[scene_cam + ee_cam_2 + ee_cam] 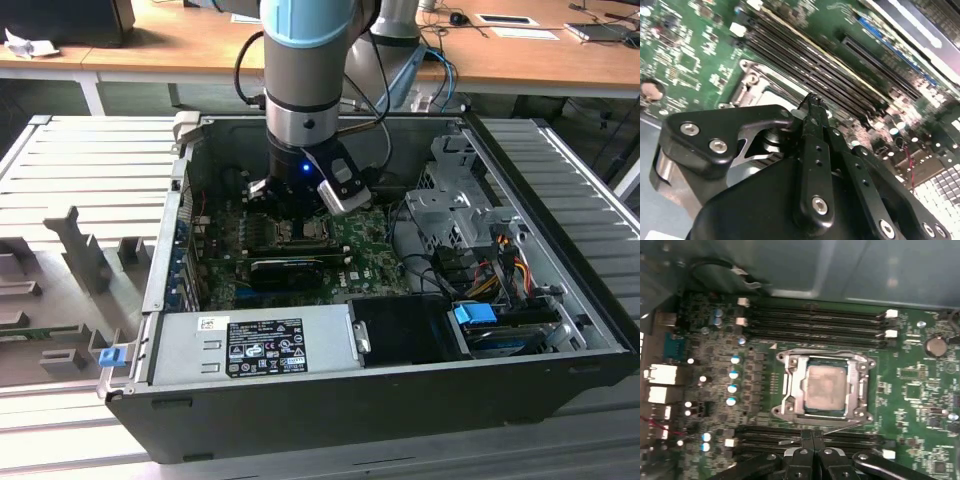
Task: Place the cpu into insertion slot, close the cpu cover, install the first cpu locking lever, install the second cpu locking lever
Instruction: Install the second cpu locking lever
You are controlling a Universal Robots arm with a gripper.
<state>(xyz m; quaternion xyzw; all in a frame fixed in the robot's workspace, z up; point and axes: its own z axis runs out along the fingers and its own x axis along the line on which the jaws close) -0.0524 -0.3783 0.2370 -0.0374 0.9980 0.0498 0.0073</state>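
In the first wrist view the cpu (826, 388) lies flat in the insertion slot (825, 413), silvery top up. The cpu cover (792, 385) is down over it, and the chip shows through its square window. A thin wire locking lever (842, 427) runs slanted along the cover's edge nearest my gripper (812, 436). The fingers are shut together with their tips at this lever; whether they pinch it I cannot tell. A second lever (820, 350) lies flat along the opposite edge. In the second wrist view the gripper (812, 102) hangs just over the socket frame (757, 82). The exterior view has the gripper (300, 215) low inside the computer case.
Rows of memory slots (815, 322) flank the socket on both sides. A long black card with a ribbed top (288, 268) lies just before the socket. The power supply (250, 345), a metal drive cage (450, 210) and coloured cables (495, 265) crowd the case.
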